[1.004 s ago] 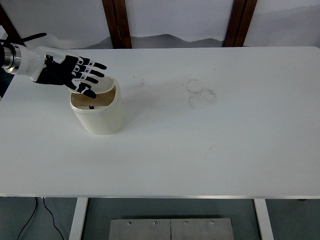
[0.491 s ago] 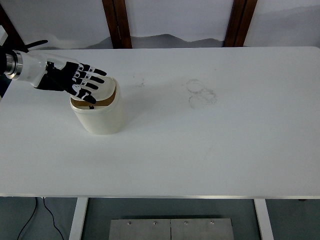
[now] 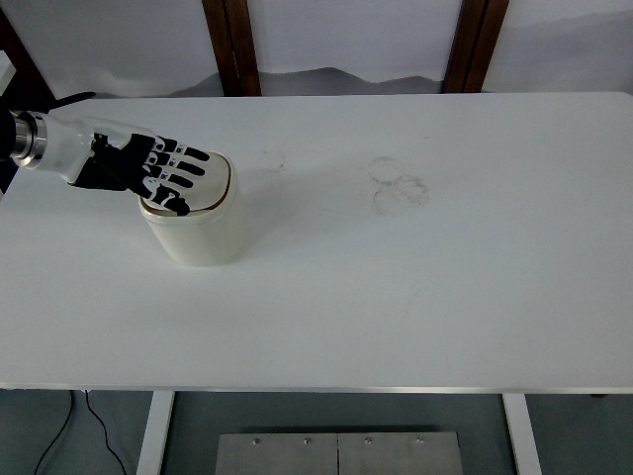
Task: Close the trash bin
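Left hand (image 3: 158,170) lies flat, fingers spread and gripping nothing, on the lid (image 3: 203,178) of the cream trash bin (image 3: 198,233) at the table's (image 3: 396,297) left side — pressing step, I'd say; next comes a gentle release.

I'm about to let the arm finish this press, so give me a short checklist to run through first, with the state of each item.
1. Left hand over the trash bin: ok, fingers spread flat on the lid.
2. Lid fully shut: not yet; it looks nearly flat, but a thin gap shows along its near edge.
3. Bin upright on the table: ok, no visible tilt.
4. Space around the bin: ok, only faint ring marks lie off to the right.
5. Right hand out of the way: ok, not in view.
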Controlling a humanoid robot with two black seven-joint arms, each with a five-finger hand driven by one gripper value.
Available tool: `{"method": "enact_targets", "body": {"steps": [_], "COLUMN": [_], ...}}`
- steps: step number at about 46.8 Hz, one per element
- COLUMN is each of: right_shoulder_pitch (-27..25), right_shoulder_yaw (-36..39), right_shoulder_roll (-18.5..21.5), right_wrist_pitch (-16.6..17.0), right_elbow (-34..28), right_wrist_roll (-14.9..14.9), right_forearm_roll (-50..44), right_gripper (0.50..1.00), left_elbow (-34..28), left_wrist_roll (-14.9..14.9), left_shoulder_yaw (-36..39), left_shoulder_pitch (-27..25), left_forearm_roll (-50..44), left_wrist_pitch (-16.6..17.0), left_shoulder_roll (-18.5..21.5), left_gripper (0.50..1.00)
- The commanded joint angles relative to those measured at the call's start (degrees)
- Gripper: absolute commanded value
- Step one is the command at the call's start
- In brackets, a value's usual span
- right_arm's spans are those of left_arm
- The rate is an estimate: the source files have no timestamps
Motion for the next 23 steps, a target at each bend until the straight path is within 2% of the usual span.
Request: {"method": "enact_targets", "body": {"steps": [1, 23], "right_shoulder_pitch": [0.02, -0.07], "right_shoulder_yaw": [0.01, 0.01], "right_shoulder_roll": [0.0, 0.0], "right_wrist_pitch": [0.0, 0.0], "right_elbow": [0.0, 0.0], "right_wrist_roll": [0.02, -0.06], "right_forearm_roll": [0.02, 0.02], "right_gripper": [0.995, 0.995], "left_elbow": [0.07, 0.07], "left_wrist_roll": [0.0, 0.0], "left_shoulder_yaw": [0.0, 0.0], "left_shoulder_pitch": [0.19, 0.54], "left_forearm_roll": [0.0, 0.0], "left_wrist_pitch": [-0.01, -0.01], "left_shoulder_roll": [0.02, 0.19], "left_gripper": [1.0, 1.0]}}
